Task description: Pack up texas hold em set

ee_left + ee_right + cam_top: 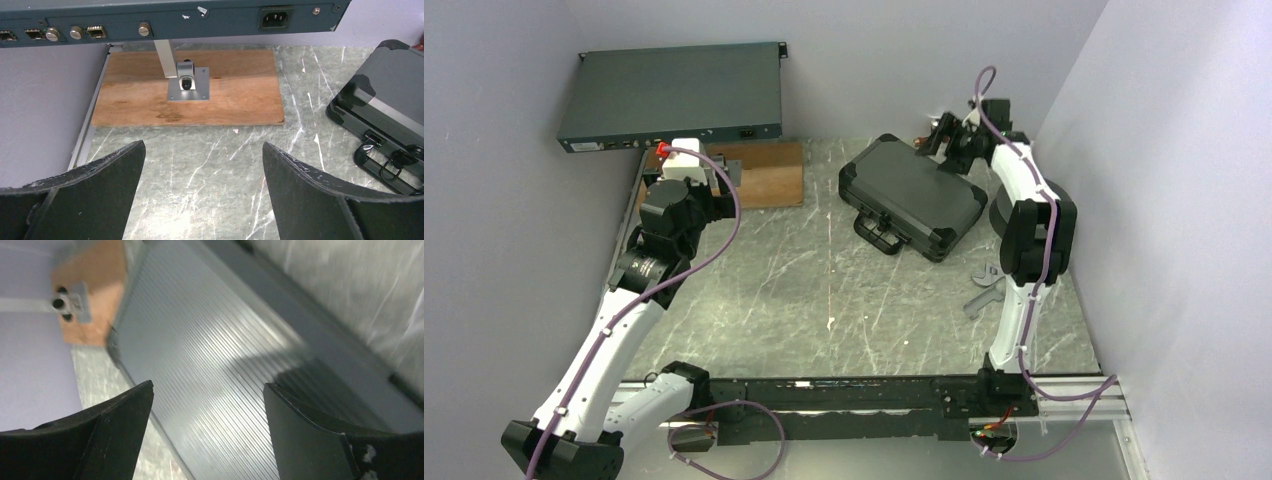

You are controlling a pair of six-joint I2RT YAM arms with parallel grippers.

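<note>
The black hard case (911, 195) of the texas hold em set lies closed on the marble table, its handle (879, 235) pointing towards the arms. In the left wrist view the case (395, 95) is at the right edge. My left gripper (729, 178) hovers by the wooden board, left of the case; its jaws (202, 147) stand open over bare marble. My right gripper (939, 140) is at the case's far end and stands open (207, 387) just above the ribbed lid (210, 355), holding nothing. No chips, cards, dice or buttons show.
A flat grey rack box (672, 95) hangs over the back left corner. Under it lies a wooden board (150, 100) carrying a metal bracket (189, 85). A small grey part (984, 290) lies on the table near the right arm. Lilac walls close in three sides.
</note>
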